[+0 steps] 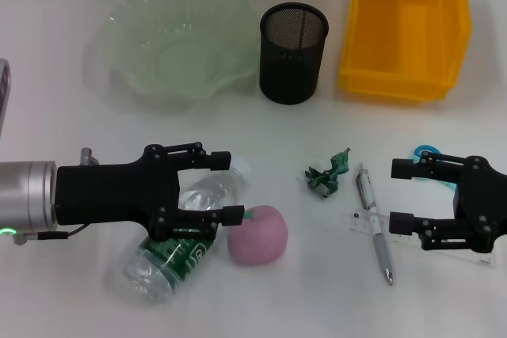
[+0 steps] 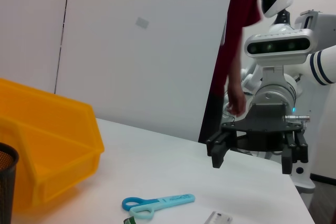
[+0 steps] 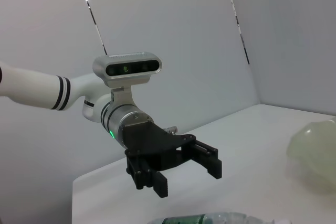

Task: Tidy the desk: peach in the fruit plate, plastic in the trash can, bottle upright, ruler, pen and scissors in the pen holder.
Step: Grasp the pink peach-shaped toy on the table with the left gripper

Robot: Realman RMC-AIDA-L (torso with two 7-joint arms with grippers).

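Note:
A clear bottle (image 1: 170, 263) with a green label lies on its side at the front left, its neck end under my open left gripper (image 1: 231, 187). The pink peach (image 1: 257, 233) rests just right of it. Crumpled green plastic (image 1: 329, 172) lies mid-table beside the silver pen (image 1: 375, 223), which crosses the clear ruler (image 1: 358, 221). My right gripper (image 1: 394, 195) stands open over the ruler's far part, hiding most of the blue scissors (image 1: 428, 150). The left wrist view shows the scissors (image 2: 157, 203) and the right gripper (image 2: 252, 163). The right wrist view shows the left gripper (image 3: 188, 180) above the bottle (image 3: 210, 219).
Along the back stand the pale green fruit plate (image 1: 127, 13), the black mesh pen holder (image 1: 293, 53) and the yellow trash can (image 1: 408, 25). A person and another robot stand beyond the table's edge in the left wrist view.

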